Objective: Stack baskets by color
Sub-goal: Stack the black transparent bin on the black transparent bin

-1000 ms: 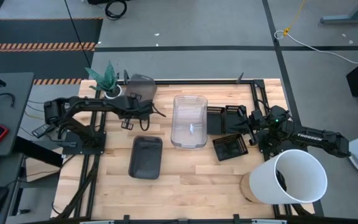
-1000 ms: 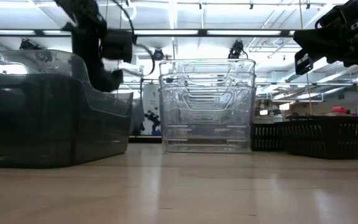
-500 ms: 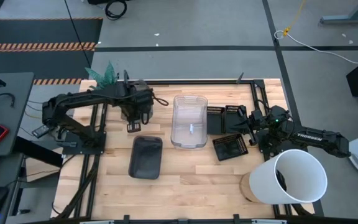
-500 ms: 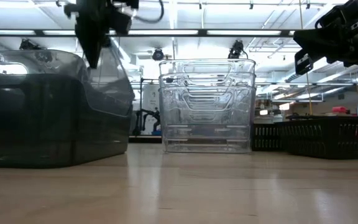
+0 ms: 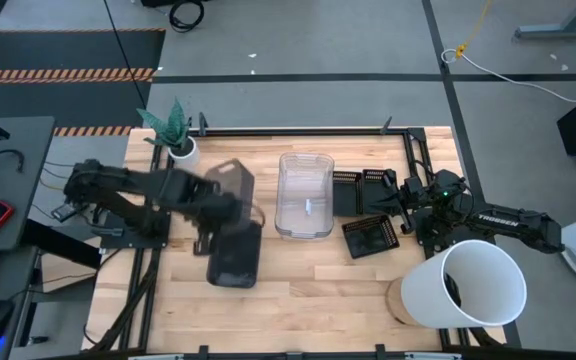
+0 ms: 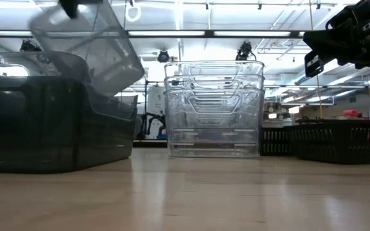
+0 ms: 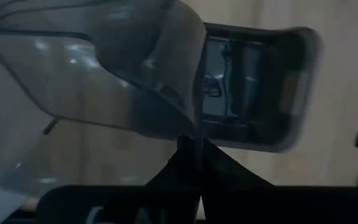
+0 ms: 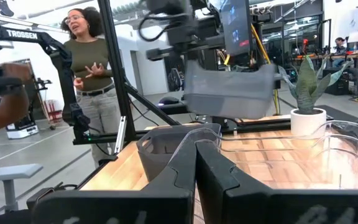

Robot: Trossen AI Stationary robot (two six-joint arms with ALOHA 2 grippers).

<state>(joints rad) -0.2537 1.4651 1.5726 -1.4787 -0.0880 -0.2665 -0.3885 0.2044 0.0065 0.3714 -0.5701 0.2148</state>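
Note:
A smoky grey basket (image 5: 230,180) hangs in the air, held by my left gripper (image 7: 194,146), which is shut on it. In the low view this basket (image 6: 88,45) is tilted above a second dark grey basket (image 5: 235,255) that rests on its bottom on the table. A stack of clear baskets (image 5: 304,195) stands mid-table. Black slotted baskets (image 5: 371,237) lie right of it. My right gripper (image 8: 195,155) is shut on nothing and hovers beside the black baskets. My left gripper pinches the smoky basket's wall (image 7: 194,127) at its rim between the two fingers, which come from above and point down. The basket hangs tilted below the fingers, clear of the table and of the basket under it.
A small white plant pot (image 5: 180,148) stands at the far left corner. A big white bucket (image 5: 473,285) lies at the near right. A person (image 8: 92,68) stands beyond the table. Bare wood lies along the near edge (image 5: 308,300).
My left gripper has risen and swung from the far left, by the plant pot, toward the near edge, rolling as it went. It carries the smoky basket, now lifted clear and tilted over the dark basket on the table.

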